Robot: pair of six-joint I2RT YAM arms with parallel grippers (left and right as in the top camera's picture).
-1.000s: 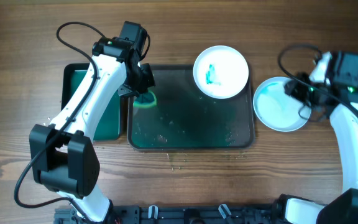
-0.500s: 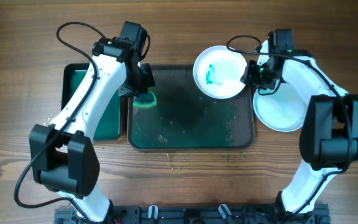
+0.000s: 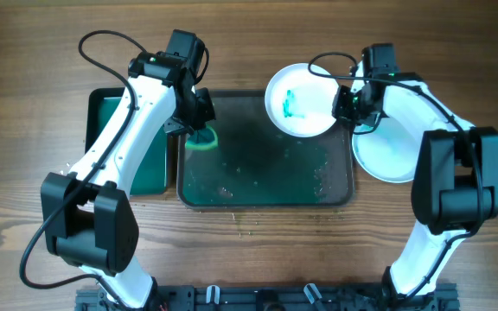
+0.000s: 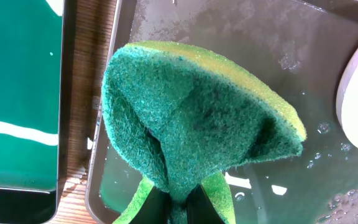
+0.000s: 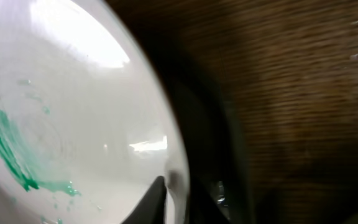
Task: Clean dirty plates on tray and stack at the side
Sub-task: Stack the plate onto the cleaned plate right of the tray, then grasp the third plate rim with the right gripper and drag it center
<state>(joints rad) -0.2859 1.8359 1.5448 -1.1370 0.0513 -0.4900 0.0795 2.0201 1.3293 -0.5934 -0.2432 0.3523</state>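
On wooden surface (image 3: 24, 190), wet tray (image 3: 266, 164); left gripper (image 3: 199, 130) pinches sponge (image 4: 191, 124); right gripper (image 3: 346, 105) at stained plate (image 3: 314, 112) rim, nearly shut

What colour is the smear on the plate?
Green; the smear shows best in the right wrist view.

The tray (image 3: 266, 194) lies at the centre of the table (image 3: 24, 52). A basin (image 3: 102, 121) sits just beside it on the left. The sponge (image 3: 202, 138) is over the tray's far left corner, held in the left gripper (image 3: 199, 130). The first plate (image 3: 296, 99) sits at the tray's far right corner, overhanging the far rim, with the right gripper (image 3: 348, 105) at its right edge. The second plate (image 3: 396, 160) lies on the table just right of the tray.
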